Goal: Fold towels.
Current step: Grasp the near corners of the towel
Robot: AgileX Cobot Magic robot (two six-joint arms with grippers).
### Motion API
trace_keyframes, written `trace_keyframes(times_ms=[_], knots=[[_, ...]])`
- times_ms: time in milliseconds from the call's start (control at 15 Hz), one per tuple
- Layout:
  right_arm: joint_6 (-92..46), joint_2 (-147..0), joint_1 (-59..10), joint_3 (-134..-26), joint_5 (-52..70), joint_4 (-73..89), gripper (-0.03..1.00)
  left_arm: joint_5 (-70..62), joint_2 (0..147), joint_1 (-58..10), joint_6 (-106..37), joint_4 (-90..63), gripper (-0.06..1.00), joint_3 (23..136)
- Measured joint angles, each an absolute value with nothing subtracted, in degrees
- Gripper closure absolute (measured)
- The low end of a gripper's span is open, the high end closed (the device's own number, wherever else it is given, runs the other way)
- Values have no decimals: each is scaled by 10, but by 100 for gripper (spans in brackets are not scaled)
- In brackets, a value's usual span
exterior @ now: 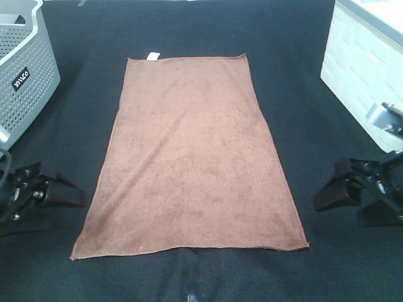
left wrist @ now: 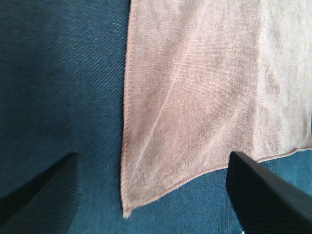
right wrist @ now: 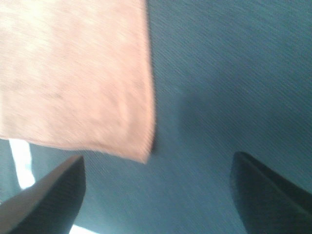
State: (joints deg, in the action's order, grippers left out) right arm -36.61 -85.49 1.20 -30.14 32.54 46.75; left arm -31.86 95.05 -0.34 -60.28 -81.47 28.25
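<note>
The reddish-brown towel (exterior: 192, 160) lies flat and unfolded on the black table, its long side running away from me. A small white tag (exterior: 152, 56) sits on its far short edge. My left gripper (exterior: 60, 192) is open and empty, left of the towel's near left corner. The left wrist view shows that corner (left wrist: 127, 212) between its fingers. My right gripper (exterior: 334, 185) is open and empty, right of the towel's near right corner. The right wrist view, blurred, shows that corner (right wrist: 144, 157) between its fingers.
A grey perforated basket (exterior: 22, 69) stands at the far left. A white box (exterior: 362, 75) stands at the far right. Black table cloth (exterior: 82, 38) surrounds the towel.
</note>
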Motion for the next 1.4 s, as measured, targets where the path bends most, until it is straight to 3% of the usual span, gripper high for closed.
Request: trace_keyframes(times_ms=[267,533,800,1000,1200,1400], knots=[[-527,-936,12,-303,325,595,20,-328,1019,-6,-702,-895,18,284],[-595,-994,12,-303,322,662,20,-345,1047,-11,-744,-934,18,284],[-648,-1039,13,-309,344,729,21,-367,1084,-66,-783,-999,19,304],[-665,-1067,-49,-332,345,757,27,-387,1110,-84,-785,-1004,23,328],[-623,-1077,-80,-348,324,767,43,-369,1116,-84,-785,-1003,46,328],[-590,-1081,-81,-348,290,752,79,-350,1123,-84,-794,-991,87,328]])
